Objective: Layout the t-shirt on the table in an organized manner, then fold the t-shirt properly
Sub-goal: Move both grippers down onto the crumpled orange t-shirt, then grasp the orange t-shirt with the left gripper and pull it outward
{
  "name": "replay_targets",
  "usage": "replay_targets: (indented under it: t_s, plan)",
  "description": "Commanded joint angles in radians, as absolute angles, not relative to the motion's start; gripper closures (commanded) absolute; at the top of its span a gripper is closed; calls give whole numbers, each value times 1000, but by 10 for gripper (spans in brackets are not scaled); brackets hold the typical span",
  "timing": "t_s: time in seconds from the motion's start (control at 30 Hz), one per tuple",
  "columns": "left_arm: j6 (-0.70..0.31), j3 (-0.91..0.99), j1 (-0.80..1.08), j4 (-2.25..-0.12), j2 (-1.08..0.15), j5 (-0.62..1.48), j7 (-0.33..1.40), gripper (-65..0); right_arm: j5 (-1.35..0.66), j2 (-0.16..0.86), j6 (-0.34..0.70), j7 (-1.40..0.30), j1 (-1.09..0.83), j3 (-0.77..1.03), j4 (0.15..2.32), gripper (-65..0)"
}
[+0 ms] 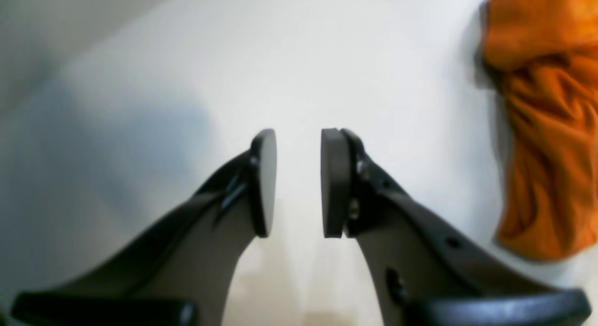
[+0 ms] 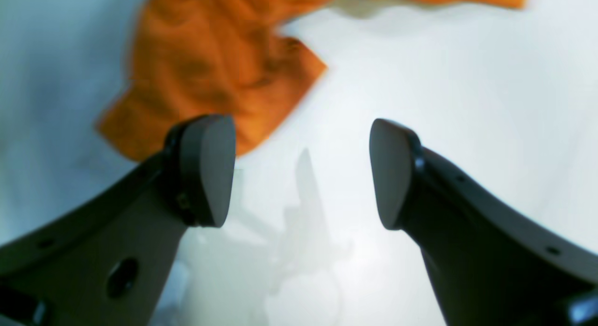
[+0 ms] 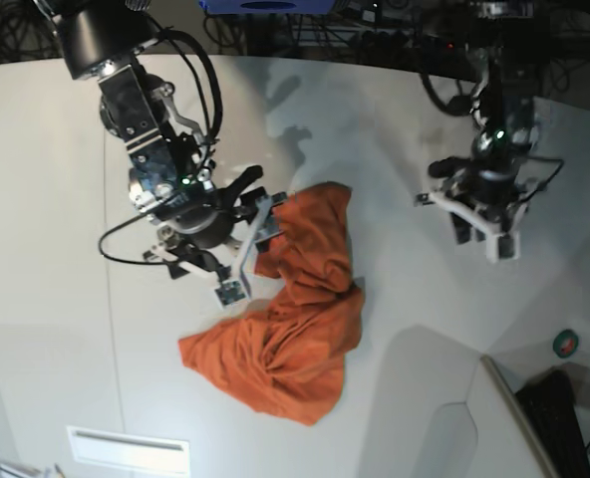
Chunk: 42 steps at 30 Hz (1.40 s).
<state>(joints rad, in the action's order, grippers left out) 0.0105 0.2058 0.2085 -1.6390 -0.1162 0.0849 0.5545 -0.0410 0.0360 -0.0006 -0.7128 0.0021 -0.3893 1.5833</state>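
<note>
The orange t-shirt [image 3: 295, 319] lies crumpled in a heap in the middle of the white table [image 3: 56, 299]. My right gripper [image 3: 251, 256] hangs at the heap's upper left edge. In the right wrist view this gripper [image 2: 301, 144] is wide open with nothing between its pads, and the t-shirt [image 2: 210, 60] lies just beyond its left finger. My left gripper [image 3: 482, 237] hovers over bare table far to the right of the cloth. Its jaws [image 1: 299, 144] stand a narrow gap apart and hold nothing, with the t-shirt [image 1: 546, 130] at the right edge of that view.
A small grey-white panel with a slot [image 3: 128, 450] sits at the table's front left. A thin dark seam [image 3: 111, 299] runs down the table's left side. A round green and red object [image 3: 566, 344] and dark gear [image 3: 564, 418] lie off the curved front-right edge. Cables crowd the back.
</note>
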Motion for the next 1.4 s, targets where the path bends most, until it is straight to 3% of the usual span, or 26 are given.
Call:
replay_targets:
  t_s: [0.0,0.27,0.43,0.5,0.67,1.0,1.17,1.37]
  plan:
    - [22,189,163,-1607,-128,53,552,-161,-39,45,-1,-699,5,-375,1606,-419]
    - [19,-56,-127,-1394,-137,-24,553,-166,-39,125,-1,-699,-39,-364,1606,-419]
    - [18,-249,-309,-1214,-137,-22,552,-331,-39,117,-1,-700,-70,-311,1604,-419]
    - [16,-300,-369,-1133,-133,-22,552,-369,-39,116,-1,-700,-71,-295,1604,-419]
    - [-131,-352,-460,-1010,-96,-27,550,-365,-39,116,-2,-700,-84,-251,1604,-419]
    - [-139,-360,-429,-1106,-62,-22,558,-365,-39,116,-4,-700,-84,-252,1604,-419]
    - [-236,-358,-410,-1081,-65,-24,558,-365,-39,116,-4,-700,-79,-252,1604,-419]
    - [-245,-357,-410,-1087,-61,-30,558,-365,-39,114,-4,-762,-53,-257,1604,-419]
